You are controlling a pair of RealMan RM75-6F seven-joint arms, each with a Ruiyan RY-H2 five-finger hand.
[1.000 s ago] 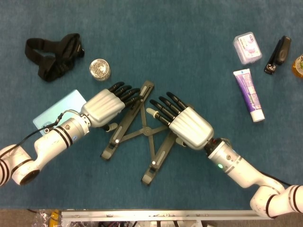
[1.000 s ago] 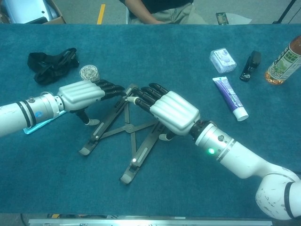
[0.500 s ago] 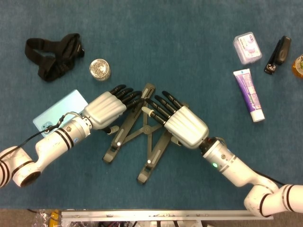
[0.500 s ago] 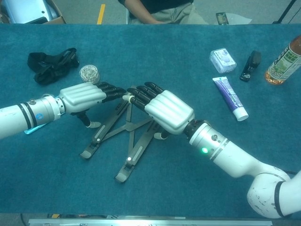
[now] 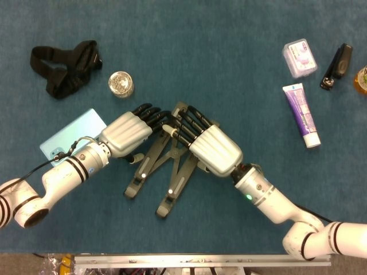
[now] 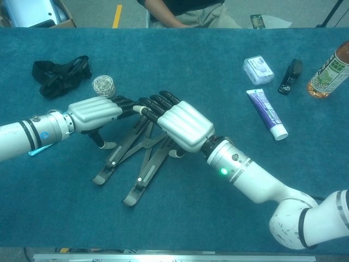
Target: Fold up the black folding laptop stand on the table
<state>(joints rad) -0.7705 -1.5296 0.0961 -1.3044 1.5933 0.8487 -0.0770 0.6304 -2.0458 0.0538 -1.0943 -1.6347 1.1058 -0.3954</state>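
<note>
The black folding laptop stand (image 5: 170,191) (image 6: 138,181) lies flat mid-table, its two long legs close together and nearly parallel, the cross links bunched between them. My left hand (image 5: 129,133) (image 6: 95,112) lies with straight fingers over the far end of the left leg, thumb down beside it. My right hand (image 5: 213,149) (image 6: 183,124) comes in from the right, fingers stretched out and pressed against the far end of the right leg. The fingertips of both hands nearly meet over the stand's far end, which they hide. Neither hand is wrapped around a leg.
A light blue phone (image 5: 69,138) lies under my left forearm. A black strap (image 5: 66,67) and a clear round tub of paper clips sit at the far left. At the right are a toothpaste tube (image 5: 302,114), a clear box (image 5: 299,57), a black stapler (image 5: 337,64) and a bottle (image 6: 327,68).
My right hand has slid left, pushing the right leg toward the left one. The stand has gone from a wide X to nearly closed. My left hand has barely moved.
</note>
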